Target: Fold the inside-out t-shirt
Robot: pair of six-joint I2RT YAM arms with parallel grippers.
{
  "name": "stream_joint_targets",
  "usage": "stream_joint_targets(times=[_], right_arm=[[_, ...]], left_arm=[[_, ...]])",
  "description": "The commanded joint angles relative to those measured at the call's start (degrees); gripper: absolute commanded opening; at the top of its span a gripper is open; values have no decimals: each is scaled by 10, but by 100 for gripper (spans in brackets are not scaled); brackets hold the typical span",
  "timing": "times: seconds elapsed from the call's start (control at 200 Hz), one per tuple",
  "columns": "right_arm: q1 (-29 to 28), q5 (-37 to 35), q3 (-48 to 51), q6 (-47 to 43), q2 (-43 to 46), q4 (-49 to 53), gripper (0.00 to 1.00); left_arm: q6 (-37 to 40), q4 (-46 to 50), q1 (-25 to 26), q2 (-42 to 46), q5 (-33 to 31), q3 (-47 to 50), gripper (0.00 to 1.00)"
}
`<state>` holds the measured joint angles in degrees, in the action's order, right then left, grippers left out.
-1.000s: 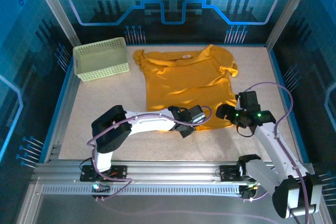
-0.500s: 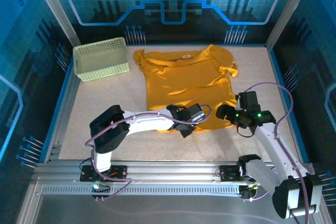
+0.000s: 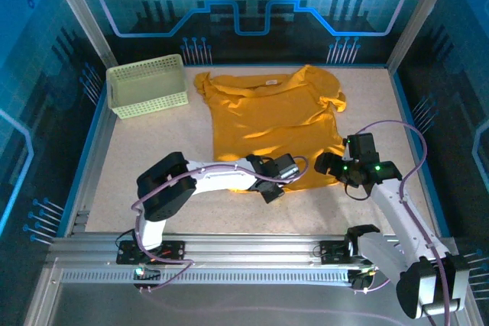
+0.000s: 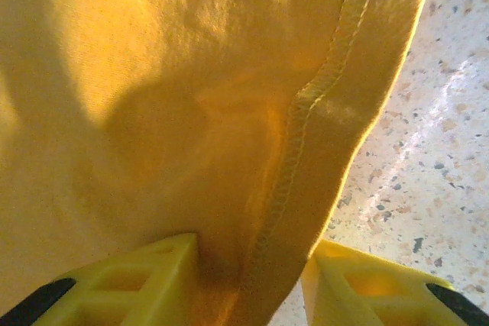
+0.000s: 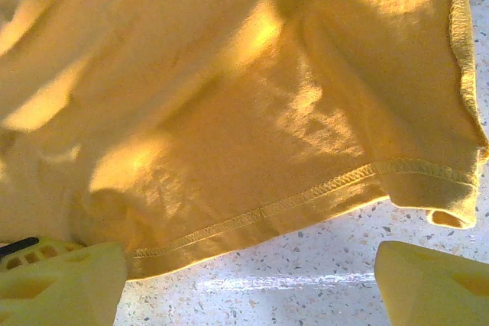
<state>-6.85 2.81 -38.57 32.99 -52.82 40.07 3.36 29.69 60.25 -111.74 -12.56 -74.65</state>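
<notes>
**Top view.** The inside-out t-shirt [image 3: 267, 124] lies spread on the speckled table [image 3: 153, 150], centre-right. Its collar points to the far edge and its hem to the near edge. A pale green basket [image 3: 147, 87] stands well apart at the far left.

**Left gripper** [image 3: 273, 186]. It sits at the near hem, left of the hem's middle. In the left wrist view its jaws stand apart, one yellow finger [image 4: 130, 280] on each side of a ridge of cloth carrying the stitched seam [image 4: 306, 112]. The cloth lies between them unpinched.

**Right gripper** [image 3: 328, 163]. It waits at the near right corner of the garment. In the right wrist view its jaws are spread wide and hold nothing. The hem edge [image 5: 306, 198] runs just ahead of the fingers, and a curled corner [image 5: 451, 211] lies to the right.

**Handling (judged).** The shirt is probably light, limp and not fragile. It has no stiffness, so it will sag and wrinkle wherever it is unsupported and may drag on the table. The two hem corners look like the best holds: pinch both layers at the doubled seam, where the cloth is thickest and least likely to slip.
</notes>
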Motion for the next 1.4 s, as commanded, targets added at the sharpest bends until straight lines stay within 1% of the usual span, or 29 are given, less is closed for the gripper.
stream_joint_targets(times=[0.0, 0.105, 0.155, 0.265, 0.44, 0.69, 0.775, 0.815, 0.9, 1.005, 1.096, 1.156, 1.251, 1.296, 1.336, 1.396], right_arm=[[-7, -6, 1, 1, 8, 15, 86], [-8, -5, 2, 1, 8, 15, 86], [-7, -6, 3, 1, 8, 14, 86], [-8, -7, 4, 0, 9, 15, 86], [-8, -9, 8, 0, 13, 16, 86], [-10, -2, 16, -1, 27, 13, 86], [-16, 16, 25, -5, 42, -2, 85], [-24, 33, 33, -6, 55, -16, 84], [-70, 56, 56, 9, 90, -57, 82], [-175, 35, 94, 34, 112, -132, 79], [-269, -7, 124, 49, 99, -213, 76], [-328, -41, 146, 55, 82, -277, 75], [-404, -97, 179, 54, 41, -390, 77], [-429, -131, 191, 55, 13, -433, 78], [-440, -159, 200, 58, -11, -472, 78], [-444, -172, 217, 44, -55, -545, 78]], left_arm=[[7, 7, -3, -11, -2, -7, 35], [6, -2, -3, -6, -10, -3, 24], [5, -5, -3, -3, -12, -3, 21], [2, -10, -3, 7, -17, 1, 18], [-5, -31, -5, 32, -24, 14, 11], [-20, -51, -19, 65, -5, 31, 6], [-34, -61, -26, 82, -1, 38, 0], [-46, -66, -34, 92, 3, 41, 0], [-77, -84, -58, 124, 30, 51, 0], [-117, -105, -89, 158, 86, 55, 0], [-136, -111, -101, 172, 113, 47, 0], [-146, -115, -108, 178, 131, 40, 0], [-156, -113, -115, 184, 148, 28, 0], [-157, -108, -117, 186, 150, 21, 0], [-158, -105, -117, 190, 153, 16, 0], [-161, -104, -118, 198, 160, 12, 0]])
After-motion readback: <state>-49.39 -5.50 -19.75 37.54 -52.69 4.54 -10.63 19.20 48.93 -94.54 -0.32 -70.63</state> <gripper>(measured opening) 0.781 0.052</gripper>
